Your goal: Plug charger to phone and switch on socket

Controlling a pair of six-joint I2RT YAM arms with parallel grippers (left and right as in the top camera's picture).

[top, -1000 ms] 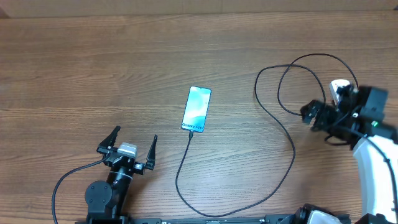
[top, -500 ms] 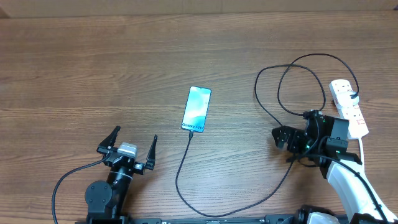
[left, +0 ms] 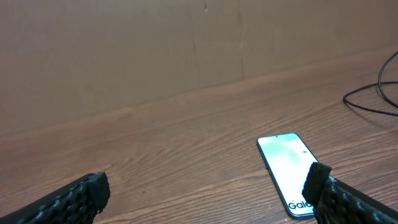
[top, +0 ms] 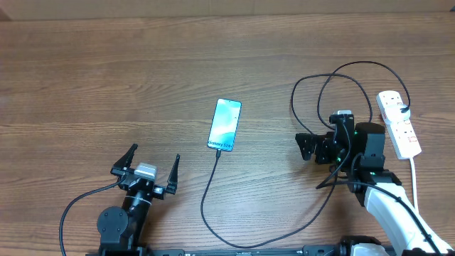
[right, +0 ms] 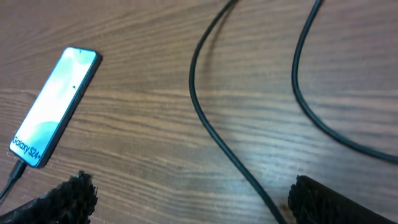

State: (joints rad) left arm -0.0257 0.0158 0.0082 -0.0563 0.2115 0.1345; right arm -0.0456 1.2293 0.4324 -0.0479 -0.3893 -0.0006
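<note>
I see my left claw (top: 151, 159) and right claw (right: 188, 191) both spread wide, empty; the right hangs above the charger (right: 192, 68), near the phone (right: 55, 106).

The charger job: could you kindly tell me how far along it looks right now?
Apparently done: the charger tip meets the end of the phone. In hand: nothing; the left gripper and right gripper are open, empty. Left: the socket switches are unreadable, so possibly pressing one.

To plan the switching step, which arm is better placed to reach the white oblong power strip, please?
Right. The right gripper hovers near the white oblong power strip on its own side; the left gripper sits far off, beyond the blue-screened phone.
</note>
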